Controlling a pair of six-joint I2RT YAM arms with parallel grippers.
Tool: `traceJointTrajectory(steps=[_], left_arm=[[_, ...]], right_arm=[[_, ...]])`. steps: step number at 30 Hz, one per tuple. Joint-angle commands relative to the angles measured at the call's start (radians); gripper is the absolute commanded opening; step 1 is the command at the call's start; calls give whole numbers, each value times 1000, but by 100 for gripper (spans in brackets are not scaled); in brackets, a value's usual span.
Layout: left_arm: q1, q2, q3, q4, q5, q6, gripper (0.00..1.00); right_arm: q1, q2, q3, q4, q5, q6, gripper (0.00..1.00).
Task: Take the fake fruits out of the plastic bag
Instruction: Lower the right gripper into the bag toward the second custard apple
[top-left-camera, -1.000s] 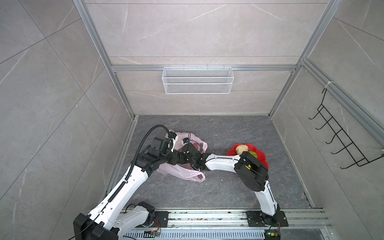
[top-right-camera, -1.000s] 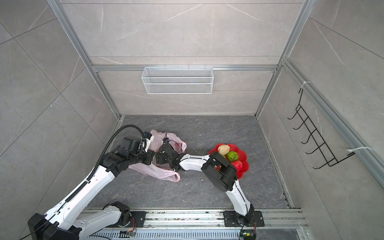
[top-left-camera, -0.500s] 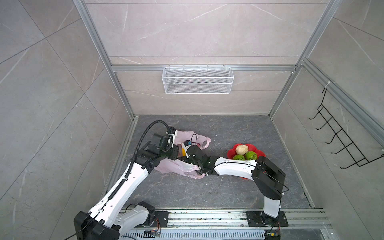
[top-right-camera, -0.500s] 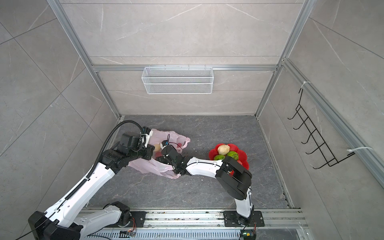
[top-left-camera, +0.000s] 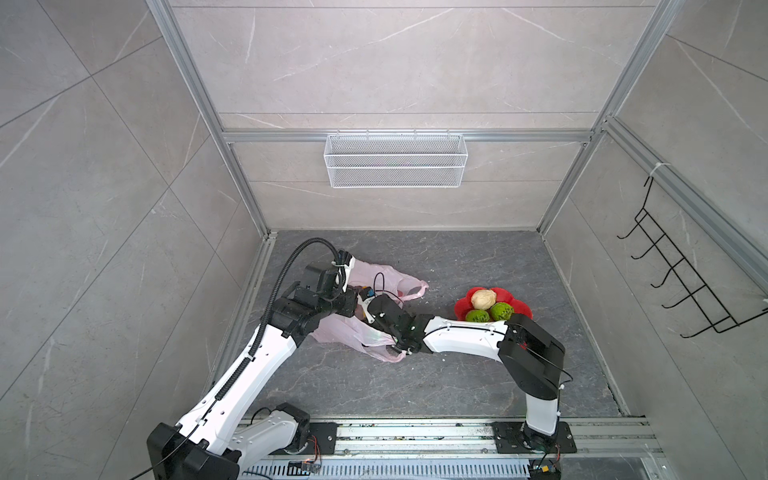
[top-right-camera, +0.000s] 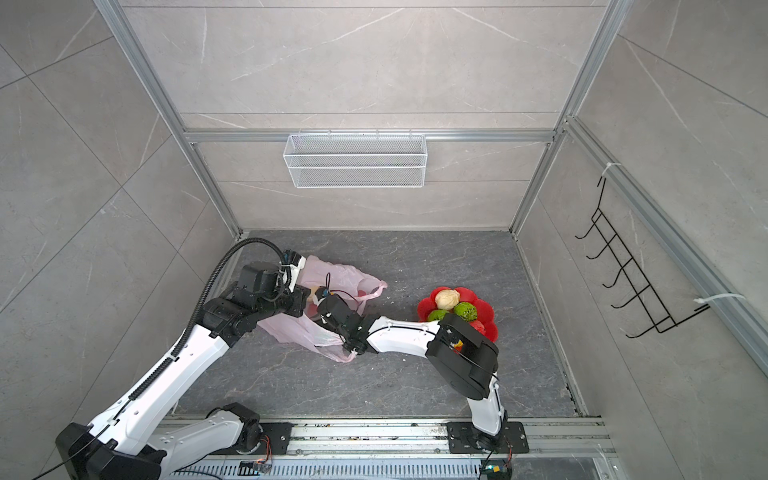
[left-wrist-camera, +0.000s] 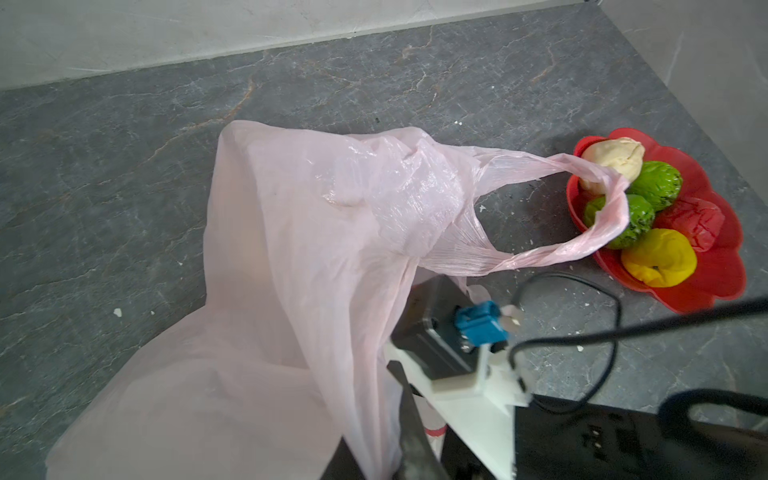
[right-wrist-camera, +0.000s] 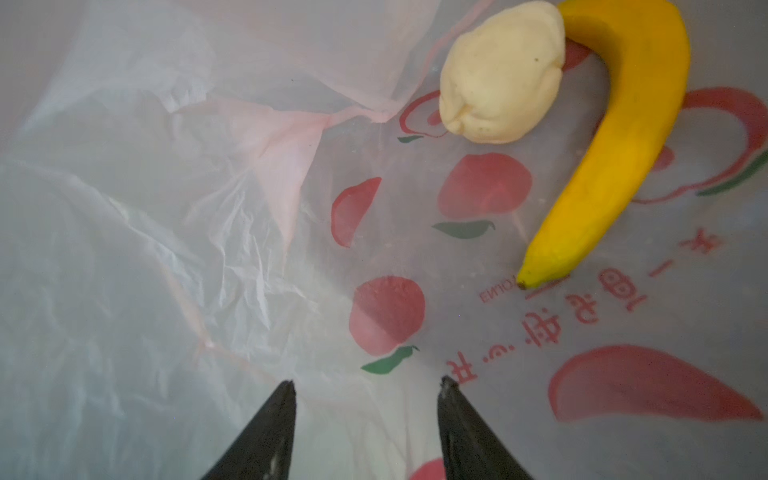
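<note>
The left gripper (left-wrist-camera: 374, 453) pinches the bag (left-wrist-camera: 291, 249); right gripper (right-wrist-camera: 368, 380) inside, jaws apart, empty — could nip thin plastic instead of banana (right-wrist-camera: 615, 145) — tearing it.

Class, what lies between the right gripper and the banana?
In the right wrist view, only the plastic bag's red-printed film lies between the right gripper and the banana; no other fruit.
</note>
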Motion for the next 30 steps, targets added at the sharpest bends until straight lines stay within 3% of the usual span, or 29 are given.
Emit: traceJointTrajectory(steps=[1, 14, 26, 30], left_arm=[[-2, -52, 32, -9, 98, 40, 9], [-2, -64, 102, -279, 154, 179, 7], [-2, -37, 42, -194, -30, 159, 3], [-1, -39, 48, -250, -84, 169, 3]], right_arm=[[-13, 76, 76, 10, -8, -11, 58], [-68, 205, 276, -36, 74, -15, 64], [-69, 326, 421, -138, 66, 18, 79], [-69, 350, 450, -152, 70, 25, 81]])
